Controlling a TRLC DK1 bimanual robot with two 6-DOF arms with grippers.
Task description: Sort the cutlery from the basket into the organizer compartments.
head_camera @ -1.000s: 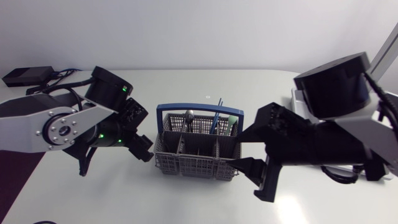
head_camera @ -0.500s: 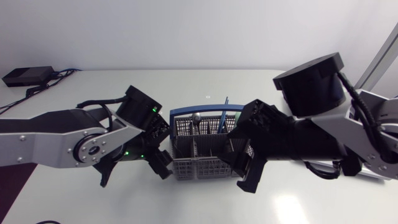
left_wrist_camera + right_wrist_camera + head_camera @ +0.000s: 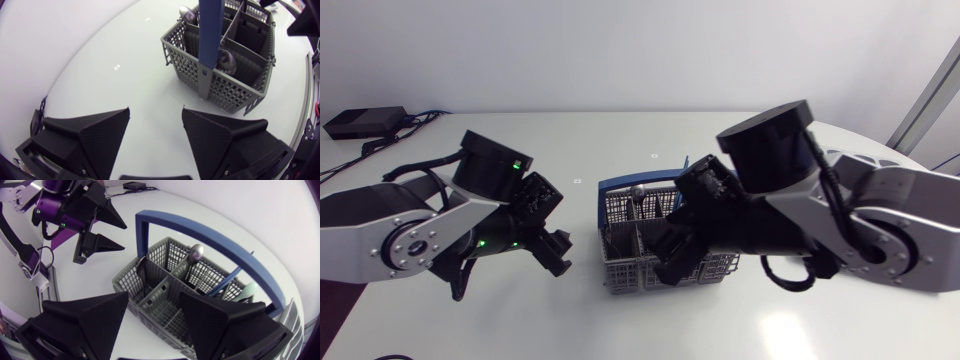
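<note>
A grey mesh cutlery basket (image 3: pixel 630 262) with a blue handle (image 3: pixel 620 183) stands mid-table. It holds a metal spoon (image 3: pixel 637 192), a blue-handled piece (image 3: pixel 225 282) and a dark piece (image 3: pixel 142 267). My left gripper (image 3: pixel 555 228) is open just left of the basket, empty; in its wrist view the basket (image 3: pixel 225 75) stands ahead of the left gripper (image 3: pixel 155 112). My right gripper (image 3: pixel 665 248) hangs open over the basket's front right part, with the basket (image 3: pixel 165 300) under the right gripper (image 3: pixel 154 297). I see the organizer partly, behind my right arm.
A black box (image 3: pixel 360 122) with cables lies at the table's far left back corner. Bare white table stretches behind and in front of the basket.
My right arm has swung left until its gripper is over the basket. My left gripper came up against the basket's left side, then drew back a little.
</note>
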